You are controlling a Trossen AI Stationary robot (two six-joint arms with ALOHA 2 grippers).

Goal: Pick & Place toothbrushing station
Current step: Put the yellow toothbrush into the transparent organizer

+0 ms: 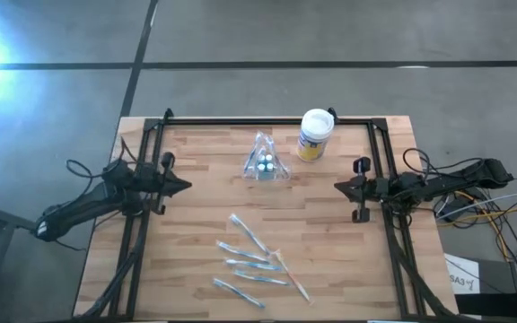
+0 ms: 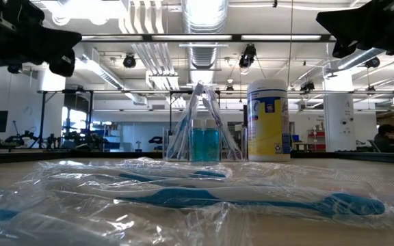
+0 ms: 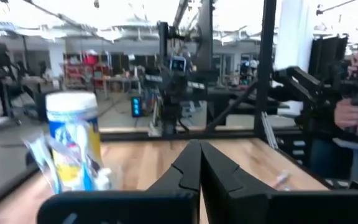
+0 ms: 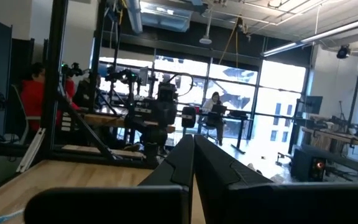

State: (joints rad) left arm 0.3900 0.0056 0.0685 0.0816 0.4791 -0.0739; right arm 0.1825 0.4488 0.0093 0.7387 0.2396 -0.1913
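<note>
The toothbrushing station [image 1: 266, 162] is a small clear plastic holder with blue inside. It stands on its base on the wooden table, at the far middle; it shows in the low view [image 2: 204, 133] and the left wrist view [image 3: 51, 158]. My left gripper [image 1: 187, 187] is shut and empty at the table's left edge, raised; its shut tips show in its wrist view [image 3: 199, 149]. My right gripper [image 1: 337, 186] is shut and empty at the right edge; it shows in its wrist view [image 4: 192, 144].
A white-lidded, yellow-labelled canister [image 1: 314, 134] stands just right of the station. Several wrapped toothbrushes [image 1: 254, 260] lie on the near middle of the table. A black frame [image 1: 267, 120] runs round the table. People sit in the room beyond.
</note>
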